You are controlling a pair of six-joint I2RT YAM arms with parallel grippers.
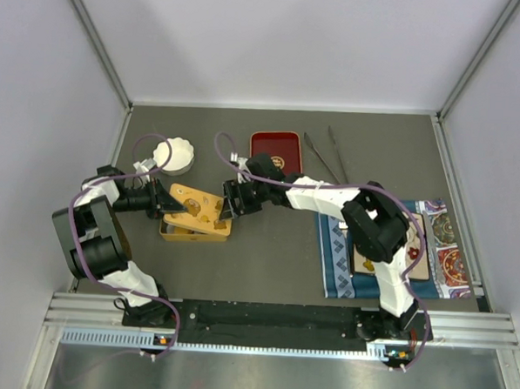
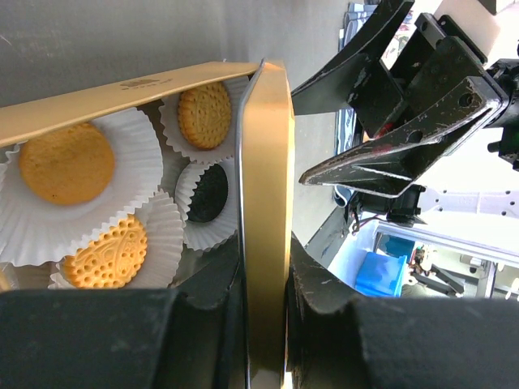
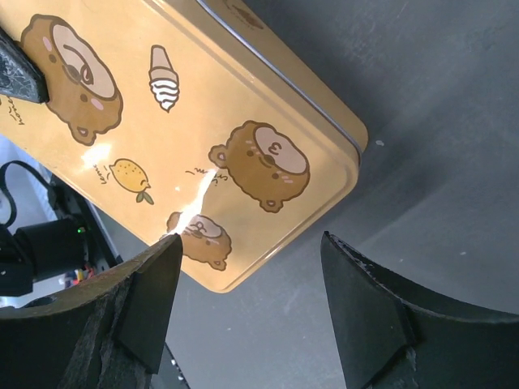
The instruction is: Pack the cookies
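Note:
A yellow tin (image 1: 181, 233) lies left of the table's middle. In the left wrist view three orange cookies (image 2: 66, 162) (image 2: 204, 115) (image 2: 105, 253) and one black cookie (image 2: 209, 193) sit in white paper cups inside it. The bear-printed lid (image 1: 204, 205) lies tilted over the tin. My left gripper (image 1: 177, 205) is shut on the lid's gold rim (image 2: 266, 203); in its own view the gripper (image 2: 266, 285) clamps the rim edge-on. My right gripper (image 1: 230, 202) is open at the lid's right end, where the lid (image 3: 203, 121) fills the upper left of that view. The right gripper (image 3: 253, 301) holds nothing.
A stack of white fluted cups (image 1: 175, 155) stands behind the left gripper. A red tray (image 1: 275, 149) and metal tongs (image 1: 326, 154) lie at the back. A blue patterned cloth (image 1: 335, 251) lies at the right under the right arm.

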